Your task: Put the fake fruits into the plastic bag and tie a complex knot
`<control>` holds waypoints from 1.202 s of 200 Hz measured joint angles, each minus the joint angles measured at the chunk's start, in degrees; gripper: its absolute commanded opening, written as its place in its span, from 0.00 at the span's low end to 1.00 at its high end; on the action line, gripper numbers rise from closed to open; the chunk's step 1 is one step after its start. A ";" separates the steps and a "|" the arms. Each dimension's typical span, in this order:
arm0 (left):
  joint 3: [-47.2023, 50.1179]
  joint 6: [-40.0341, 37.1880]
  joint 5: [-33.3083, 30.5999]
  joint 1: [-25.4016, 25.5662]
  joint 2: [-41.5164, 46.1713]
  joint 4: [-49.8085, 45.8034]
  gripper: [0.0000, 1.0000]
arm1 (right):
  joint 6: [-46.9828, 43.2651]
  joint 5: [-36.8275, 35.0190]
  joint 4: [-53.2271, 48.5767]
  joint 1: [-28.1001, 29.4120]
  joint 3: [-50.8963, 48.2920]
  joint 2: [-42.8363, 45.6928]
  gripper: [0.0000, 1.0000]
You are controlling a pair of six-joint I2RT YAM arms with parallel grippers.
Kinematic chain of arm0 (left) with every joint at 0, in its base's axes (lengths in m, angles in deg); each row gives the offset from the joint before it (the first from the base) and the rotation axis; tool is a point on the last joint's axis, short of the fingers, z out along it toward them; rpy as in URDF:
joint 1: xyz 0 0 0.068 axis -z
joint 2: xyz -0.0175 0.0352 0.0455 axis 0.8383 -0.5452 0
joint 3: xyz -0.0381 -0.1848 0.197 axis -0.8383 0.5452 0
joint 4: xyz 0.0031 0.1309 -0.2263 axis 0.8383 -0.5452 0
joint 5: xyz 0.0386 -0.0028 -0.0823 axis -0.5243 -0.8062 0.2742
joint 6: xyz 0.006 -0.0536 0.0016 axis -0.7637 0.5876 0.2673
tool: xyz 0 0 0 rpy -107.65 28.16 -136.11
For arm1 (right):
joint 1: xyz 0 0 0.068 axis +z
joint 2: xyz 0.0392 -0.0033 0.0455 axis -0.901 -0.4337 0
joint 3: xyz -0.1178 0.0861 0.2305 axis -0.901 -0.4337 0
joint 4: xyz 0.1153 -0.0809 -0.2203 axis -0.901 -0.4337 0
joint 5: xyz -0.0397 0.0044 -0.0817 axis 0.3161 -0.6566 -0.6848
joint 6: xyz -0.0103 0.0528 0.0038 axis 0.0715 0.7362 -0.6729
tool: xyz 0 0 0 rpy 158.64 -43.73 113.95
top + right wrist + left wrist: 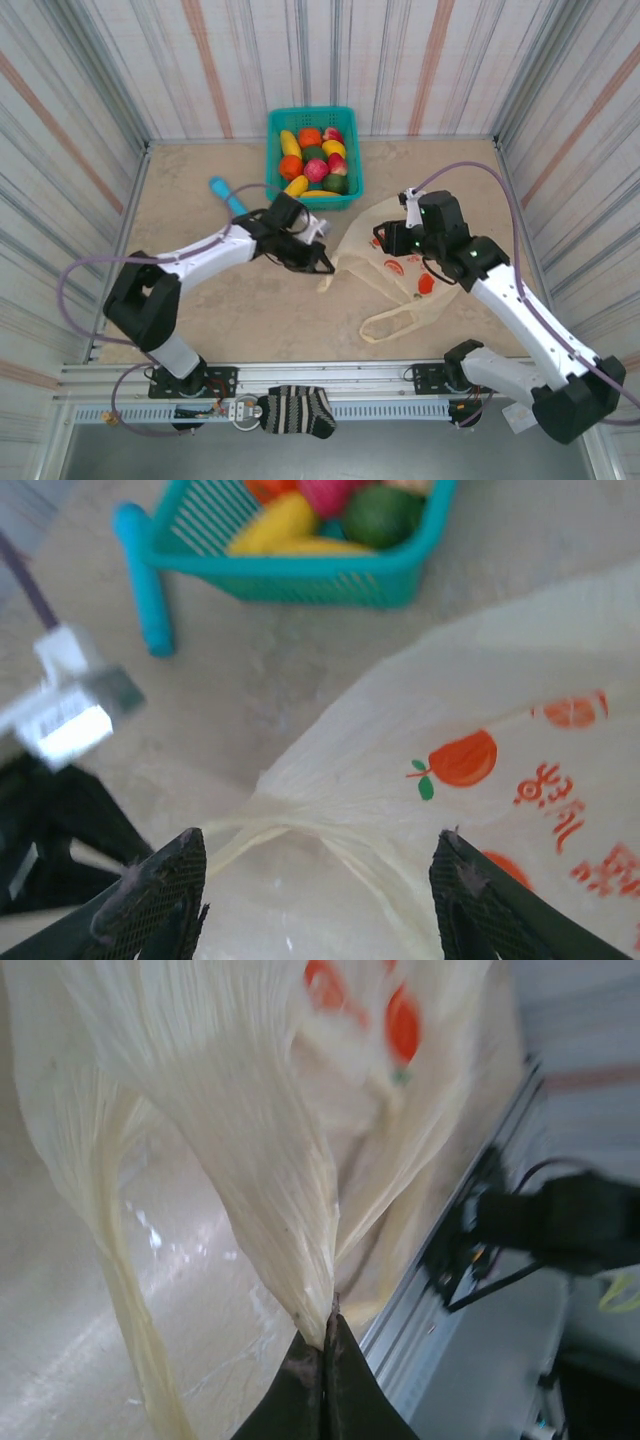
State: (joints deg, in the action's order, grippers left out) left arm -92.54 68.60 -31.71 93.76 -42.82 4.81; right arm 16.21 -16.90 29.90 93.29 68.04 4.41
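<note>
1. A thin cream semi-transparent plastic bag with red-orange fruit prints (365, 270) lies slumped on the beige table (200, 320), right of centre. One loop handle trails toward the near edge.
2. The small glossy fake fruits (315, 160), yellow, orange, red, green and pink, sit heaped in a teal rectangular mesh basket (310, 112) at the far middle of the table, just beyond the bag. The bag looks flat, so none appears to be loaded yet.
3. The left end effector (322, 262) is at the bag's left edge. In the left wrist view its dark fingers (340, 1380) are pressed together on a gathered fold of the cream film (270, 1140), which fans up and away from the pinch.
4. The right end effector (385, 240) hovers over the bag's far left part. In the right wrist view its two textured pads (150, 890) stand wide apart with nothing between them, and below them lie the bag's printed side (480, 770) and a twisted strand of film.
5. Judged step: opening the bag's mouth, before any fruit goes in.
6. The next move likely calls for the right end effector to come down and pinch the opposite lip or handle. The two arms would then draw apart to spread the mouth without tearing the thin film.
</note>
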 measured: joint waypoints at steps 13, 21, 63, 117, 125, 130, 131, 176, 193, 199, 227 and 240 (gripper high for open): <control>-0.90 1.77 1.99 -2.47 2.62 1.38 0.00 | -5.66 -0.11 2.93 1.57 -1.38 2.38 0.61; -1.70 2.82 3.17 -3.26 3.82 2.08 0.00 | -9.14 -0.09 4.92 2.40 -2.05 2.97 0.60; -5.11 5.40 7.58 -5.90 6.29 3.61 0.00 | -28.46 4.24 17.62 5.20 -6.71 -0.50 0.69; -8.24 2.78 9.53 -9.42 6.29 -0.35 0.00 | -39.17 8.26 34.29 5.88 -6.56 -17.42 0.68; -8.26 2.64 9.62 -9.55 6.29 -0.57 0.00 | -39.26 9.29 35.69 5.90 -5.73 -19.28 0.67; -8.28 2.60 9.90 -9.60 6.29 -0.68 0.00 | -39.26 9.90 36.87 5.95 -5.11 -20.46 0.66; -8.28 2.58 9.94 -9.60 6.29 -0.70 0.00 | -39.26 10.03 37.05 5.95 -5.05 -20.59 0.66; -9.05 1.70 11.69 -9.57 6.29 -1.53 0.00 | -39.01 16.41 46.40 6.14 -0.31 -26.64 0.26; -9.53 0.46 11.82 -9.60 6.29 -2.60 0.15 | -38.95 19.37 46.93 6.14 1.29 -27.96 0.06; -9.81 -0.59 11.74 -9.60 6.36 -3.19 0.21 | -38.99 20.68 46.90 5.95 1.60 -28.09 0.04; -8.46 -5.66 10.54 -9.60 9.81 -3.17 0.36 | -38.58 27.89 46.69 3.58 2.64 -28.00 0.00; -6.25 -7.19 10.86 -9.60 12.92 -0.92 0.40 | -38.62 30.56 45.97 2.29 2.89 -27.74 0.00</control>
State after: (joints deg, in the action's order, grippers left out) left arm -98.80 61.41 -20.85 84.16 -29.90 3.89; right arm -22.41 13.66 75.87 95.58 70.92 -23.33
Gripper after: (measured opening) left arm 0.367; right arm 0.043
